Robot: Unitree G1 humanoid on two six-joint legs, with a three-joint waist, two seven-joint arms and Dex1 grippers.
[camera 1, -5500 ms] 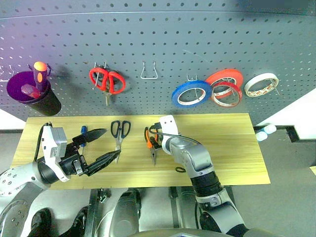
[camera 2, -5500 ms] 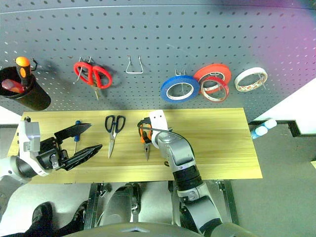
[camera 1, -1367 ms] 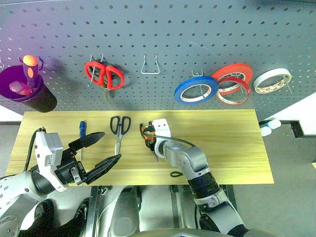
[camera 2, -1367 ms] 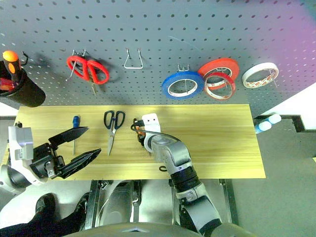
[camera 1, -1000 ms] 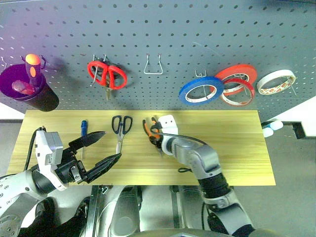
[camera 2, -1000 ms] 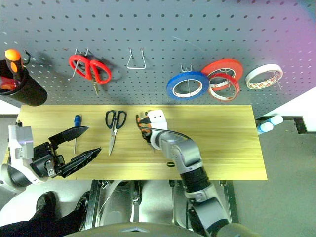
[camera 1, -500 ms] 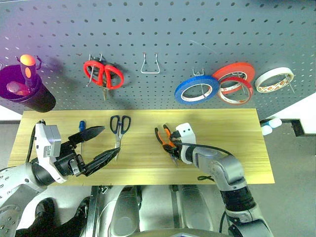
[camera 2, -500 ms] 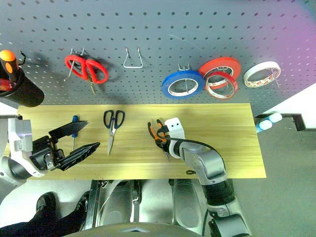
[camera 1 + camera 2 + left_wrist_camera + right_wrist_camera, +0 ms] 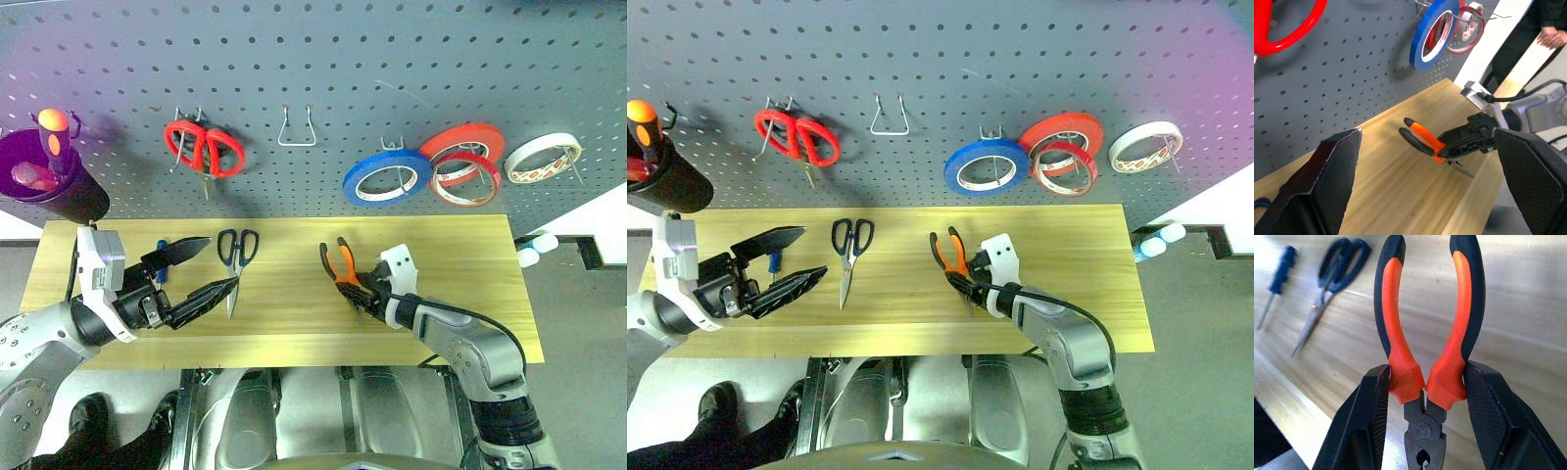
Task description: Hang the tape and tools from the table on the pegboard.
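Note:
My right gripper (image 9: 361, 294) is shut on the black-and-orange pliers (image 9: 340, 266) near their joint. It holds them just above the table (image 9: 470, 255), handles pointing toward the pegboard (image 9: 392, 78); the right wrist view shows the pliers (image 9: 1425, 342) between the fingers. The black-handled scissors (image 9: 235, 257) lie on the table left of centre. The blue-handled screwdriver (image 9: 160, 264) lies further left, partly hidden behind my left gripper (image 9: 223, 260). That gripper hangs open and empty over the table's front left. The blue tape (image 9: 382, 180) hangs on a pegboard hook.
On the pegboard hang red-handled scissors (image 9: 204, 152), an empty wire hook (image 9: 296, 132), two red-orange rolls (image 9: 460, 162) and a white roll (image 9: 544, 157). A dark cup (image 9: 49, 186) with an orange-handled screwdriver hangs at far left. A person's hand (image 9: 1552, 36) shows beyond the table's right end.
My right gripper has carried the pliers to the right and toward the table's front edge. The left gripper has edged slightly forward, still open.

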